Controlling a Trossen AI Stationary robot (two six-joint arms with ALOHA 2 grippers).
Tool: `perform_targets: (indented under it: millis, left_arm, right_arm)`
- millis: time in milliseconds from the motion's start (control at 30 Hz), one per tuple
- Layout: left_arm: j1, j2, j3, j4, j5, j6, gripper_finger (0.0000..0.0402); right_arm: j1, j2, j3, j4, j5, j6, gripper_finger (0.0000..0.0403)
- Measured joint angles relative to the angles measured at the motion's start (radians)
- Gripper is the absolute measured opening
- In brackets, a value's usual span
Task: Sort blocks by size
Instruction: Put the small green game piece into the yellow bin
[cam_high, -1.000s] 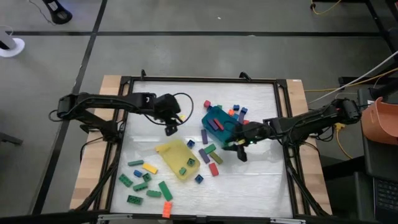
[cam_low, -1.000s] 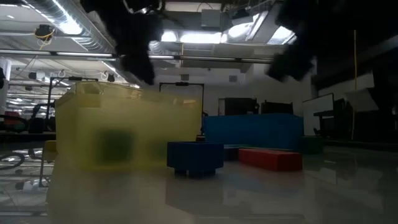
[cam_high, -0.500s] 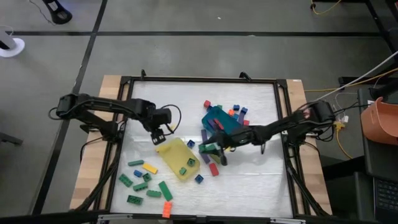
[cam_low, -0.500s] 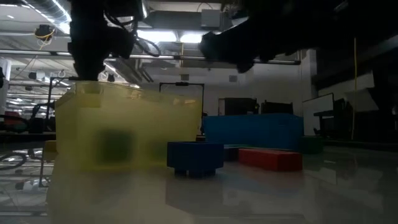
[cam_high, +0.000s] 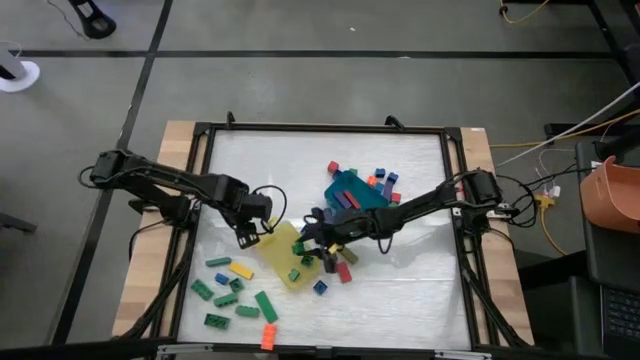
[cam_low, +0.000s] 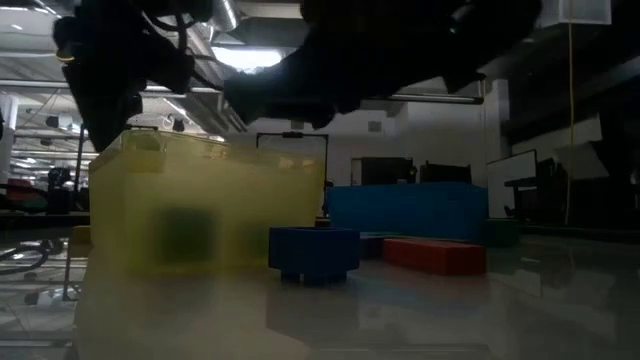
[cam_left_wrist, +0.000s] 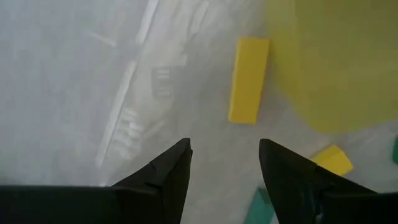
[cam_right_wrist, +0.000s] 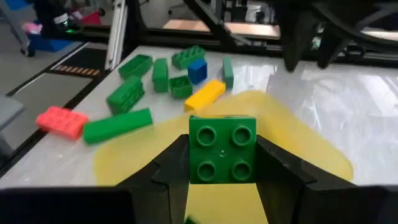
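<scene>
Jaws of the right gripper (cam_right_wrist: 222, 163) clamp a green block (cam_right_wrist: 222, 149) by its flat sides, above the yellow tray (cam_right_wrist: 298, 134); light, rigid, slick plastic. Left gripper (cam_left_wrist: 225, 163) jaws stand apart, empty, facing a yellow block (cam_left_wrist: 249, 79).

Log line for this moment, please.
right tool: shut on green block, over yellow tray | left tool: open, empty, beside tray

— Do we find any lettering, labels, brands or numbers we can read in these views?

— We find none. We see nothing written on the blocks (cam_right_wrist: 222, 149), on either tray, on the desk (cam_high: 400, 290) or in the room behind.
</scene>
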Motion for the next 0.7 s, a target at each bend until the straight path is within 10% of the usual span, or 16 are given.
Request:
perform_targets:
  millis: [700]
  left_arm:
    - [-0.184,0.0,-0.169,0.227,-0.026,-0.027,0.0178]
  right_arm:
    - [0.0,0.019,0.041,-0.072,0.014,0.004,0.0227]
